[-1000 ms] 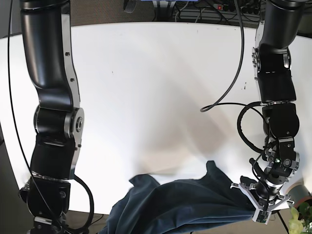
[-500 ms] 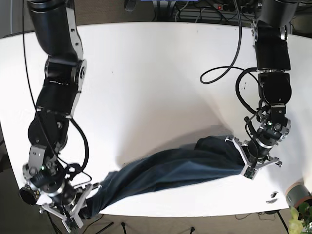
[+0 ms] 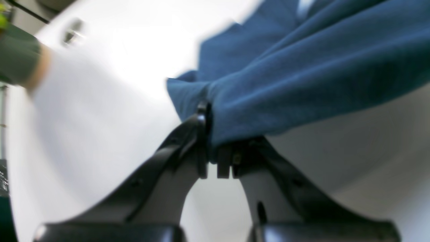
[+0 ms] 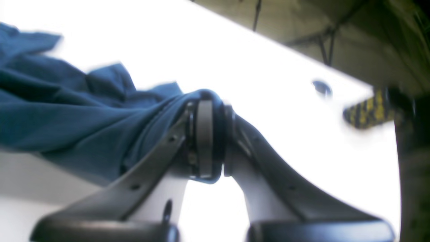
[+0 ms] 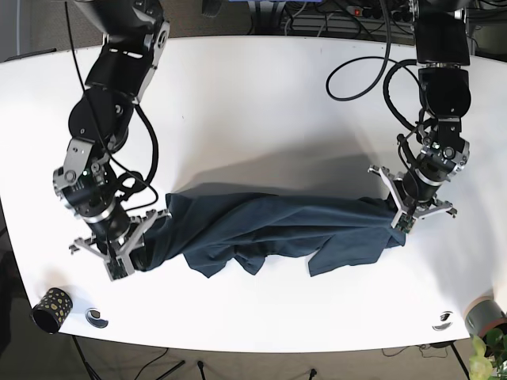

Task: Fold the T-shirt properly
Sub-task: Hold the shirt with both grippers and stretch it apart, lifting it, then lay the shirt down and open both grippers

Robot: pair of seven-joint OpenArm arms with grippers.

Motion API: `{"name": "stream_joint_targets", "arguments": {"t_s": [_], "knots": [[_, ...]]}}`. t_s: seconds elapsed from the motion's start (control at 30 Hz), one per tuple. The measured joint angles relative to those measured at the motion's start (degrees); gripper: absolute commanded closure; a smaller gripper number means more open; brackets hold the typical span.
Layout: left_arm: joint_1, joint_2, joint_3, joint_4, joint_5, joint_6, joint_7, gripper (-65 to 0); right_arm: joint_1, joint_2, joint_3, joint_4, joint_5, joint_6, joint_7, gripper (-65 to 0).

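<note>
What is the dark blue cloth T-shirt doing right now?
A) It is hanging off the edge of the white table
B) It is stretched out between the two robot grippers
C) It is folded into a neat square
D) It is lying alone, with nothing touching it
B: the dark blue cloth T-shirt runs across the white table, with the right gripper clamped on one end and the left gripper on the other.

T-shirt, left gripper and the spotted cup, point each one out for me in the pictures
T-shirt (image 5: 269,226), base view, middle of the stretched cloth.
left gripper (image 5: 402,215), base view, between its fingertips at the shirt's end.
spotted cup (image 5: 52,308), base view, its side wall.
</note>
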Motion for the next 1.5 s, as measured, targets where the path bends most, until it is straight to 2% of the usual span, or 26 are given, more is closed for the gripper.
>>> {"name": "stream_joint_targets", "arguments": {"t_s": [0.43,0.7,1.03,1.2,1.33,1.4,1.5], "knots": [[14.25,0.68,-8.37,3.41,-0.46,-0.11,-0.39,-0.4,-19.96,-5.03,0.76,8.79,0.81,-0.04,0.22,0.0],[17.92,5.86,-16.96,4.11,-0.09,0.2,-0.02,-0.4,-29.27,-6.47,7.89,8.81,14.05,-0.22,0.04,0.0],[19.82,9.22,-20.94,4.42,0.0,0.15,0.04,-0.4,-37.42,-6.69,8.68,8.04,22.97,-0.59,0.26,0.0],[20.76,9.25,-20.94,4.42,-0.24,0.17,-0.46,-0.6,-38.27,-6.67,8.68,6.75,24.5,-0.79,0.13,0.0],[21.62,9.22,-21.27,4.42,-0.17,0.15,-0.17,-1.0,-39.87,-6.6,8.5,6.8,25.53,-0.81,0.46,-5.1],[21.97,9.22,-21.29,4.42,-0.17,0.17,-0.22,-5.7,-40.83,-6.58,8.46,6.8,25.51,-0.76,0.44,-7.0],[22.73,9.25,-21.29,4.66,-0.35,0.17,0.83,-22.1,-41.7,-6.51,8.48,6.82,25.49,-0.76,0.37,-13.8]]}}
